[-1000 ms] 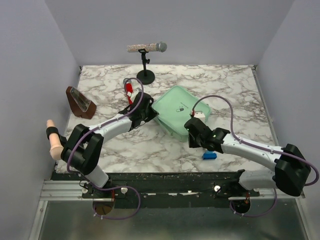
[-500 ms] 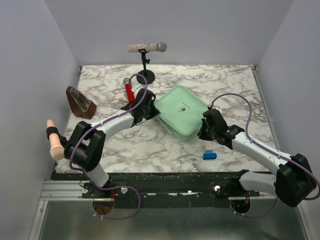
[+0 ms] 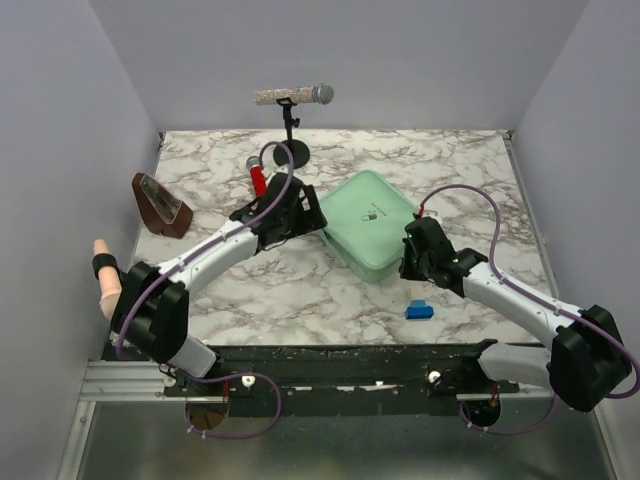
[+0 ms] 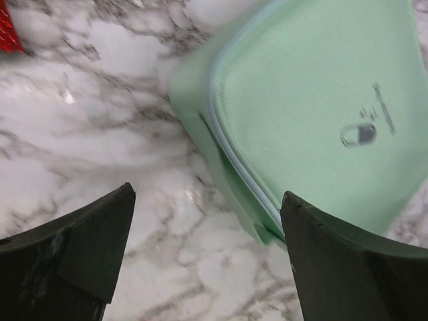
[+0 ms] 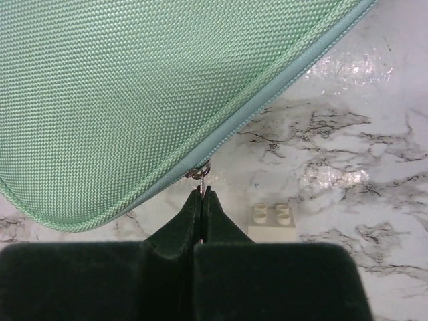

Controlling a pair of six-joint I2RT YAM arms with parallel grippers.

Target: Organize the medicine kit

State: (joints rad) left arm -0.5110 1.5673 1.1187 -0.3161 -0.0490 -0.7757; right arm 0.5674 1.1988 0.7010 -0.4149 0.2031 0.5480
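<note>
left jaws: wide open, empty, left of medicine kit (image 4: 314,100) | right jaws: pinched shut on zipper pull (image 5: 198,174)

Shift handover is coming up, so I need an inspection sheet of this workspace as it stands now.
Surface: table, glossy marble pattern.
Job's things: medicine kit, mint green, closed, lying flat.
Clutter: blue block, white brick, red item, brown stand, microphone on its stand.
Hands: left hand open beside the kit's corner; right hand shut, tips at the zip pull.
Cables: purple cables arch over each arm.
Surroundings: plain grey walls on three sides.
</note>
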